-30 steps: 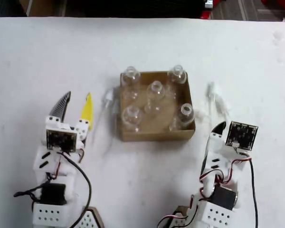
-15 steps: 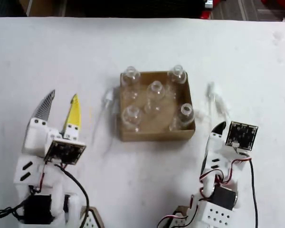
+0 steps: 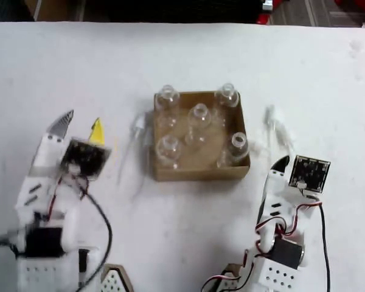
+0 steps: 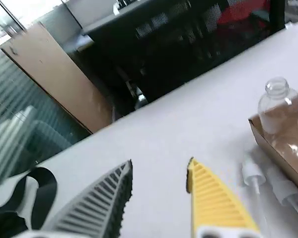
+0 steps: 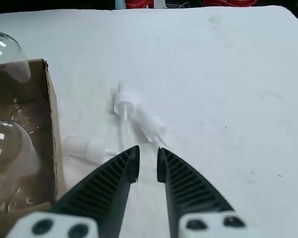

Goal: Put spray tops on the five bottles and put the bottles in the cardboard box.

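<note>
- High view: five uncapped bottles stand in the cardboard box, between both grippers.
- Spray tops lie just ahead of the right gripper, which is barely parted and empty.
- Left gripper gapes wide, empty, over the tabletop.

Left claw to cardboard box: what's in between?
A white spray top with its tube lies between the left claw and the cardboard box, close beside the box. The high view shows it, as does the left wrist view.
</note>
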`<state>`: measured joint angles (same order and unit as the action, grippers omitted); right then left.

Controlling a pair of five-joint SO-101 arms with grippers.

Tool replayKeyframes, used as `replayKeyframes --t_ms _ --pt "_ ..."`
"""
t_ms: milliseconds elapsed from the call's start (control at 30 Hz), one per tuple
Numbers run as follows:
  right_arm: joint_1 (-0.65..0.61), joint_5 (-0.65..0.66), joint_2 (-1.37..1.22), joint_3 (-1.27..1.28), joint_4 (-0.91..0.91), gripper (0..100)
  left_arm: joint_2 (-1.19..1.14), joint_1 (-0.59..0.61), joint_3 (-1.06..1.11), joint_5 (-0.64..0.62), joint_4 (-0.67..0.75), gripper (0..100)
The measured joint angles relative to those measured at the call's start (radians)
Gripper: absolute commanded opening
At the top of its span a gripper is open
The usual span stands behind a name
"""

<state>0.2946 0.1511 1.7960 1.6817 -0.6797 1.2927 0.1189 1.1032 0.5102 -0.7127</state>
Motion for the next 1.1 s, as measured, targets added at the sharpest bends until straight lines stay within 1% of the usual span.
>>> replayKeyframes --t_ms 133,167,367,533,733,1100 --pt "0.000 0.000 0.000 0.000 0.000 5.3 -0.376 0.000 -0.170 -0.018 -0.034 17" --pt "0.000 0.000 0.000 0.000 0.000 5.3 -0.465 0.000 -0.224 -0.032 -0.057 17" --pt "0.000 0.000 0.000 0.000 0.000 5.3 -0.965 0.000 -0.594 -0.210 -0.255 17" --pt "0.000 0.000 0.000 0.000 0.000 5.3 -1.280 -0.041 -0.875 -0.241 -0.367 17" --pt "0.000 0.000 0.000 0.000 0.000 5.3 -1.537 -0.115 -1.115 -0.252 -0.396 17" --pt "0.000 0.000 0.000 0.000 0.000 5.3 -1.869 -0.123 -1.378 -0.253 -0.397 17"
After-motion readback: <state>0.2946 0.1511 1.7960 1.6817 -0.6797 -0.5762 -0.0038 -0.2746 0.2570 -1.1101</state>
